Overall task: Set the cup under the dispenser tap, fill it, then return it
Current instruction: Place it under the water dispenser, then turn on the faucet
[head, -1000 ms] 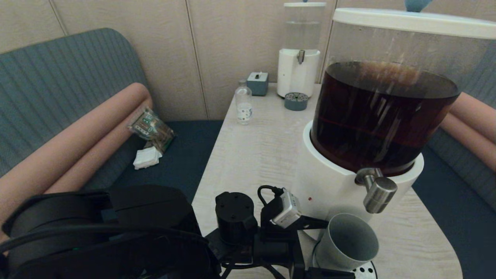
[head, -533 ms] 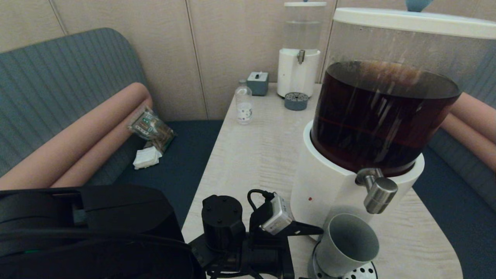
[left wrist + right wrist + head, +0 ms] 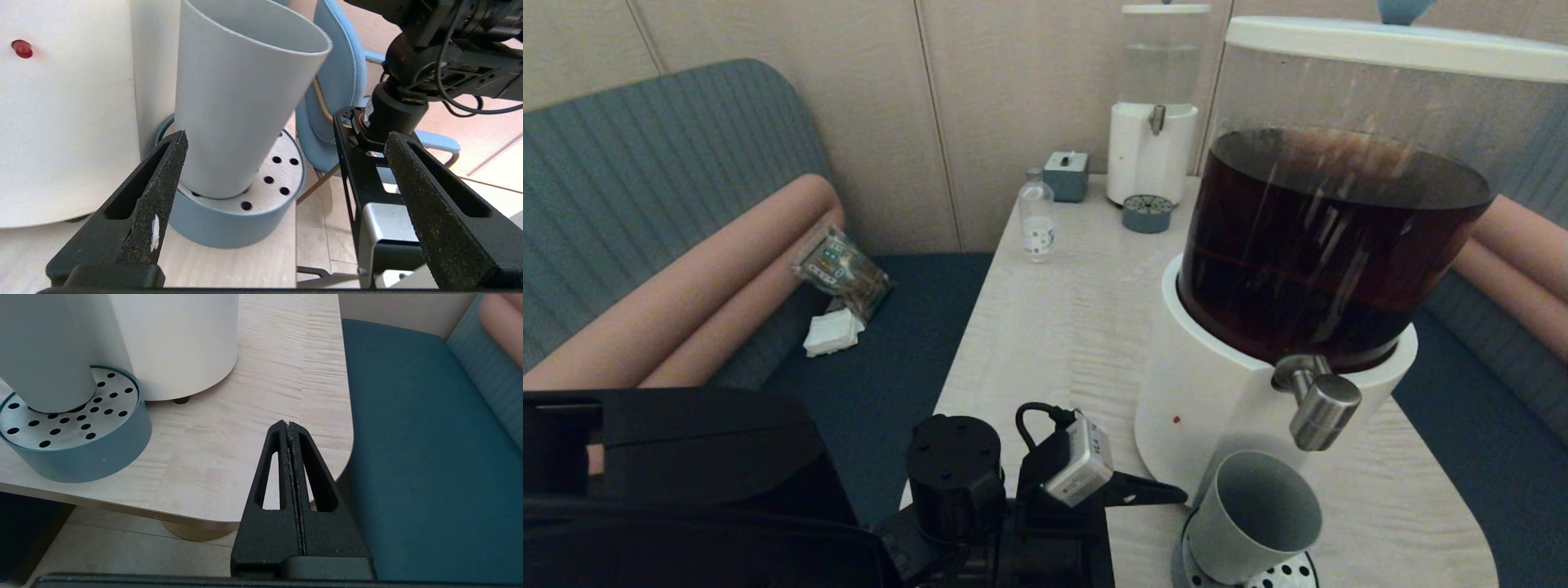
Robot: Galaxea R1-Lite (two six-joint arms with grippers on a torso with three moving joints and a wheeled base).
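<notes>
1. Left wrist view: we see the left claw (image 3: 282, 151) with its fingers spread wide, empty, and the cup (image 3: 241, 102) standing just ahead of them, free of both pads, on the perforated drip tray (image 3: 229, 228).
2. Cup sits on the tray beyond the claw tips, leaning a little by the look of it; the dispenser tap (image 3: 1319, 404) hangs above its mouth, slightly toward the far rim.
3. Right claw (image 3: 289, 428) is pressed together, holding nothing, parked off the worktop (image 3: 253, 396) corner on the side of the tray away from the left claw.
4. Risk, we judge: the tap is not centred over the cup, so the pour may catch the rim and splash.
5. Risk: the cup looks tilted, maybe not seated flat; a nudge from a fingertip or the force of the stream could tip it off the tray.
6. Risk: the dispenser base (image 3: 61, 122) stands close beside one finger, so a sideways move could bump it.
7. Edges: the tray sits close to the worktop edge, right under the claw; a fallen cup goes to the floor.
8. Open room: we see free space behind the left claw and bare worktop beyond the dispenser.
</notes>
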